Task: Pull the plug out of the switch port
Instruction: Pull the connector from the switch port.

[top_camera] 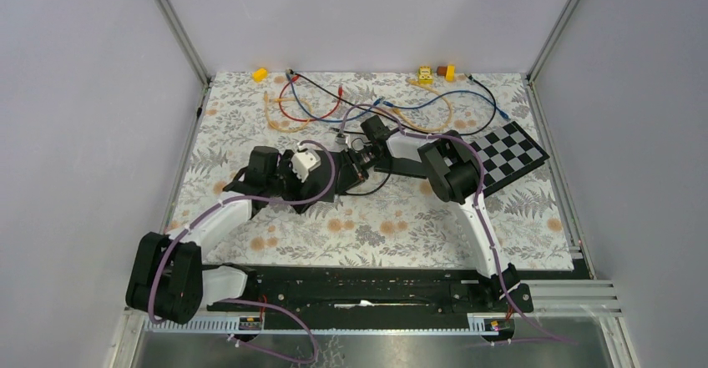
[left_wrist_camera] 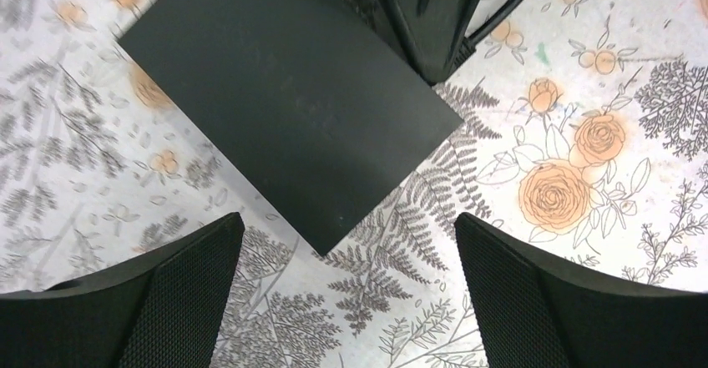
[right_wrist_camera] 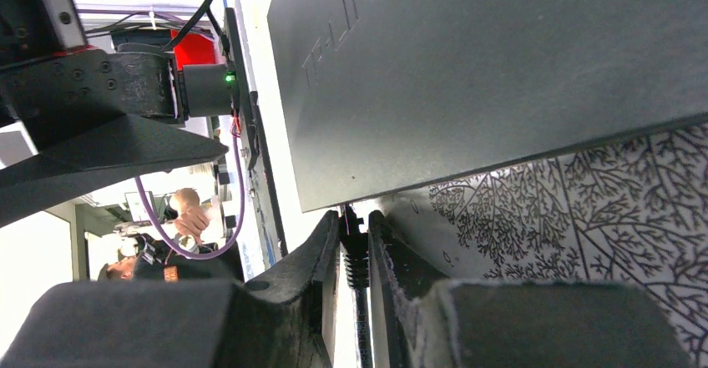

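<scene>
Right gripper (right_wrist_camera: 354, 228): narrow, pinching plug (right_wrist_camera: 354, 255) at boot.
Left gripper (left_wrist_camera: 346, 222): wide over switch (left_wrist_camera: 275, 109).
Handling: I judge plug rigid, cable (right_wrist_camera: 361, 330) limp.

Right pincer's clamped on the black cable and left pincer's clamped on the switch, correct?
No: the left pincer stands open, not gripping the switch, per the left wrist view. The right pincer does clamp the black cable.

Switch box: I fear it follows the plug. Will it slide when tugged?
Probably: the switch looks thin and light, lying loose on the cloth, with the open left gripper not pinning it. Flat and rigid, it would likely slide rather than tip.
</scene>
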Controlling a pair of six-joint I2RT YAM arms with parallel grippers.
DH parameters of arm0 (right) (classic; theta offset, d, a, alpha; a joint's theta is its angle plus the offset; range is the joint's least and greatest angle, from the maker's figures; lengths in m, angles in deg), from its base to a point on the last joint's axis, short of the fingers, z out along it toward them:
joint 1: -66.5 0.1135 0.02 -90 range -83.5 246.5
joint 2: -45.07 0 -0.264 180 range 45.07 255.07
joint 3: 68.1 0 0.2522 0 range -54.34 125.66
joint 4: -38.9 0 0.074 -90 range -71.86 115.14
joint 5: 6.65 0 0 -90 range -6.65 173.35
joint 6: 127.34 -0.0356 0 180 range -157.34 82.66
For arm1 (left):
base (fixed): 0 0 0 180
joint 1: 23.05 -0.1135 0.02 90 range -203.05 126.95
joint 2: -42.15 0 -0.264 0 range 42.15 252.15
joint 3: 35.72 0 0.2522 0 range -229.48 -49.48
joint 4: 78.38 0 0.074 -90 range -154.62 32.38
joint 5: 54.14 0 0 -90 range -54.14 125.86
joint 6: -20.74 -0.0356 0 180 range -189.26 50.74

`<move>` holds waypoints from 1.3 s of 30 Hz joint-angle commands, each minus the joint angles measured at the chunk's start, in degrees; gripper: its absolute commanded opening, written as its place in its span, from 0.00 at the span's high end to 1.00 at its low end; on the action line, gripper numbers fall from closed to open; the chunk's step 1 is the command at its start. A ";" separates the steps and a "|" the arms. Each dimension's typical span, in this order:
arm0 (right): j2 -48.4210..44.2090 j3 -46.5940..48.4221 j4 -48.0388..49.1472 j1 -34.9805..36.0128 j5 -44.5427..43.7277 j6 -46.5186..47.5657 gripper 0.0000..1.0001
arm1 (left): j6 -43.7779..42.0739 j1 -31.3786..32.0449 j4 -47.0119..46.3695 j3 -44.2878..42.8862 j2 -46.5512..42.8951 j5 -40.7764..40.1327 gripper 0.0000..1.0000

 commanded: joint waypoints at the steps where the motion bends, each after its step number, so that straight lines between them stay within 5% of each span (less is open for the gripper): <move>1: 1.78 0.63 0.23 -1.62 -5.00 1.88 1.00 | -2.02 0.70 -4.23 0.94 -3.09 -0.01 0.01; 10: 1.55 0.66 0.27 -1.62 -4.78 1.84 1.00 | -3.57 5.37 -8.76 2.91 -3.37 -0.87 0.01; 23: 2.33 1.01 -0.57 -1.60 -4.78 2.75 1.00 | -3.13 17.05 -14.20 -0.11 6.76 -14.76 0.06; 39: 2.40 1.15 -0.69 -1.61 -4.59 2.93 1.00 | -0.66 21.19 -24.95 1.83 11.35 -31.40 0.11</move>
